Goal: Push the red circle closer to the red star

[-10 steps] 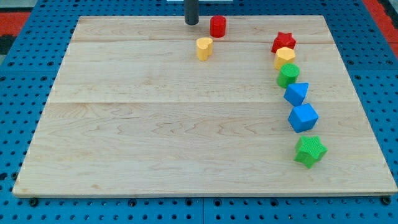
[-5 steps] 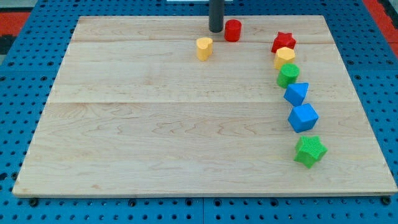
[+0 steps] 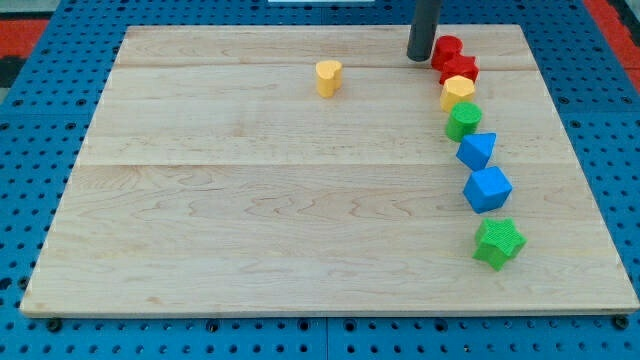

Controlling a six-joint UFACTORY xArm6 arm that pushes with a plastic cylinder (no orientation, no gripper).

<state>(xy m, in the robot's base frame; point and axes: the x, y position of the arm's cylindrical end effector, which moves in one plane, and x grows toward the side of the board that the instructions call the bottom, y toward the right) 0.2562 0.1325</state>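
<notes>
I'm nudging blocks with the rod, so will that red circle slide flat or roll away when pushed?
The red circle looks like a short upright cylinder, so it probably slides, not rolls. It seems rigid and light. Pressed against the red star, with my tip beside it, it may pivot.

A light wooden board [image 3: 250,200] of joined planks lies flat. It rests on a blue perforated surface [image 3: 40,200]. Lighting is even.

Wooden board [image 3: 250,220] on blue pegboard [image 3: 40,130] — yellow heart [image 3: 328,77] alone; seven blocks along view's right.
</notes>
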